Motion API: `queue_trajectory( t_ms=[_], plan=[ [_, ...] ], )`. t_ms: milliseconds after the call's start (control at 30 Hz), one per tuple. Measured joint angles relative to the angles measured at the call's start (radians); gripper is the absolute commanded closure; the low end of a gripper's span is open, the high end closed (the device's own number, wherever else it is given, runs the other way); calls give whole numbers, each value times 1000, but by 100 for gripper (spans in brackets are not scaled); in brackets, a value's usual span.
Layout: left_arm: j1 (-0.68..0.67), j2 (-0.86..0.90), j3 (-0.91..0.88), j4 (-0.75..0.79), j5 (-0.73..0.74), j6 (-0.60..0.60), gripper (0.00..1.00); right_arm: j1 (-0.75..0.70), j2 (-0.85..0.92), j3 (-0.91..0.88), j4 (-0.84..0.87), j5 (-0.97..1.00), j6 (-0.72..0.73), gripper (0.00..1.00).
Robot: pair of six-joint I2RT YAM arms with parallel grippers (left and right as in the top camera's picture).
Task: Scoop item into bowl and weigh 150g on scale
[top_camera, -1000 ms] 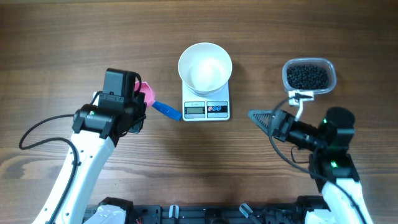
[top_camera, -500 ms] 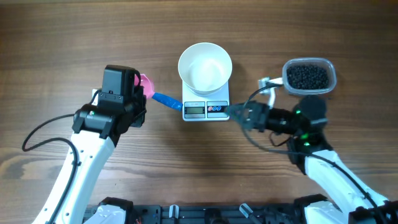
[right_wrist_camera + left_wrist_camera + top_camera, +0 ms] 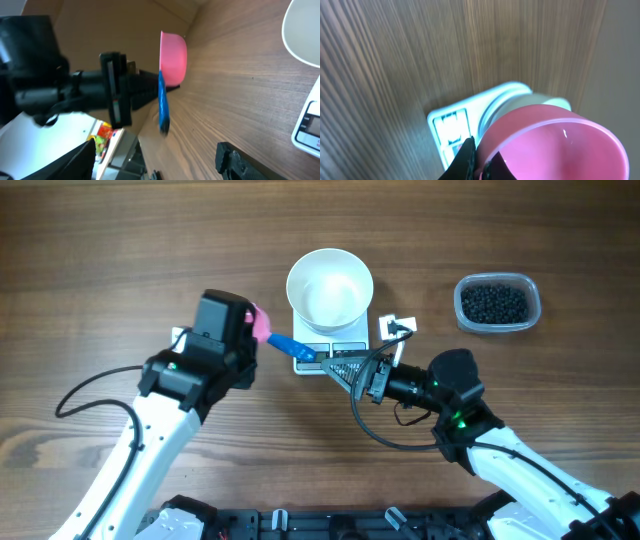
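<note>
The white bowl [image 3: 330, 288] stands empty on the scale [image 3: 345, 340]. My left gripper [image 3: 257, 330] is shut on the rim of a pink scoop [image 3: 555, 145]. The scoop's blue handle [image 3: 292, 348] reaches toward the scale's left front corner. The pink scoop [image 3: 173, 57] is held on edge above the table in the right wrist view. My right gripper [image 3: 336, 368] hovers at the scale's front edge, over the display, open with nothing between its fingers [image 3: 239, 162]. The item [image 3: 495, 302], a heap of black beads, fills a clear tub at the right.
The clear tub [image 3: 533, 308] sits to the right of the scale, apart from both arms. A black cable [image 3: 375, 435] loops under the right arm. Bare wood table [image 3: 120, 240] lies all round. The arm bases stand at the front edge.
My right arm has swung left from beside the tub to the scale's front edge. My left arm has shifted right, carrying the scoop closer to the scale.
</note>
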Motion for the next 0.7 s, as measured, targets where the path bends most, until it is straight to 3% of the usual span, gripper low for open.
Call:
queue_trajectory(
  t_ms=[167, 300, 700],
  plan=[
    [-83, 0, 0, 0, 0, -34, 96, 36, 0, 0, 2, 111, -2, 32],
    [-127, 0, 0, 0, -1, -70, 96, 70, 0, 0, 2, 186, -4, 42],
    [-192, 1, 0, 0, -12, -108, 96, 170, 0, 0, 2, 306, 42, 50]
  ],
)
